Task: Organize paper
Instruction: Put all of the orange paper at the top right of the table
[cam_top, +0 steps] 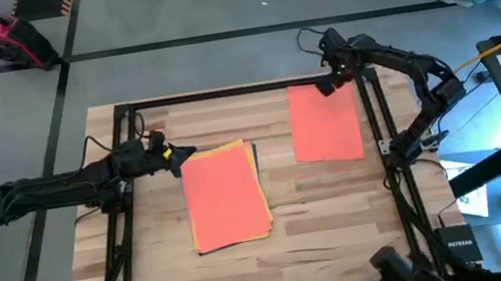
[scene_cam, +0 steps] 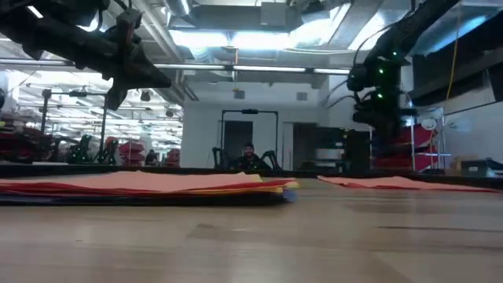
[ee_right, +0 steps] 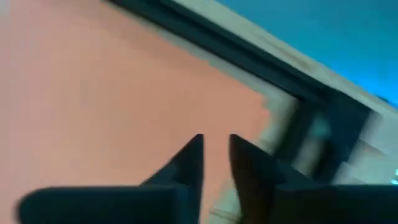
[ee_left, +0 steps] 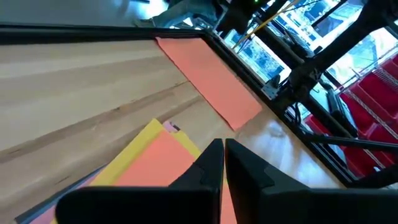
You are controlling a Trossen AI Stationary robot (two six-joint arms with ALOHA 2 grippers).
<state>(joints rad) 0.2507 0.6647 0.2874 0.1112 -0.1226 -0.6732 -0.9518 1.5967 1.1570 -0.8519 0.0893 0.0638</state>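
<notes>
A stack of paper (cam_top: 226,197) lies flat at the table's middle, an orange-red sheet on top, with yellow (ee_left: 140,146) and pink edges showing beneath it. A single orange-red sheet (cam_top: 326,121) lies flat at the far right. My left gripper (cam_top: 178,157) is shut with nothing between its fingers. It hangs above the stack's far left corner and, in the low view, is well clear of the table (scene_cam: 161,81). My right gripper (cam_top: 328,86) hovers over the single sheet's far edge (ee_right: 93,93). Its fingers (ee_right: 215,143) stand a narrow gap apart with nothing between them.
A black metal frame (cam_top: 380,120) runs along the table's left, far and right sides, close beside the single sheet. Bare wood lies between the two paper piles and toward the near edge (cam_top: 281,267). A person (scene_cam: 248,157) sits far behind the table.
</notes>
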